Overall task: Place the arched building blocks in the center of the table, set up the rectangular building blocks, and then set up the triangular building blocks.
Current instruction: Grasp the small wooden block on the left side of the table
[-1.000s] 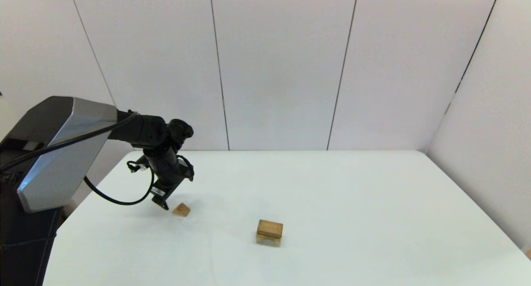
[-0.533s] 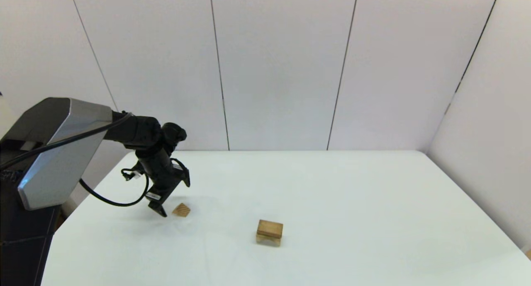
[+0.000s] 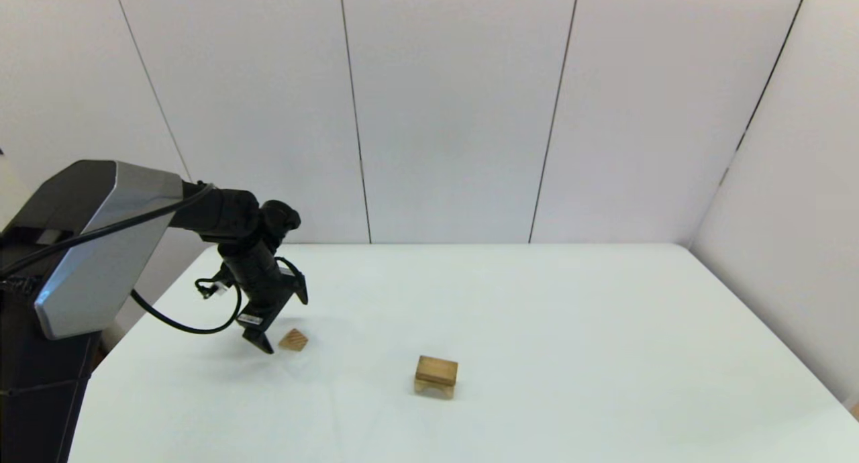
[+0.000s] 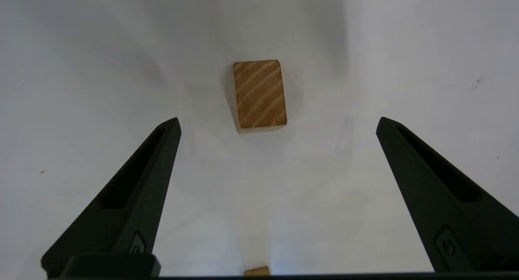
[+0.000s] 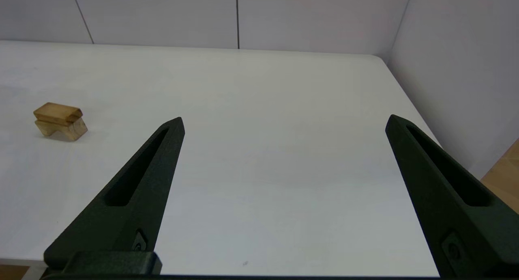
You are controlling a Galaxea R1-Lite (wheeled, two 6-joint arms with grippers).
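The triangular block [image 3: 294, 340] lies alone on the white table [image 3: 570, 302], left of centre, its striped face [image 4: 259, 95] up. My left gripper [image 3: 282, 322] hangs just above it and slightly to its left, open and holding nothing; in the left wrist view the wedge lies a little beyond the gap of the left gripper [image 4: 277, 119]. Near the table's middle stands the arched block [image 3: 434, 387], notch down, with the rectangular block [image 3: 437, 370] lying flat on it. The right wrist view shows the same arched block [image 5: 61, 130] and rectangular block [image 5: 58, 113], far from my open right gripper [image 5: 284, 121].
White wall panels [image 3: 456, 114] close off the table's far edge, and another wall [image 3: 792, 201] runs along its right side. A sliver of wood [image 4: 256, 271] shows at the edge of the left wrist view. The right arm is outside the head view.
My left gripper has shifted a little to the left and sunk lower beside the triangular block. None of the blocks has moved.
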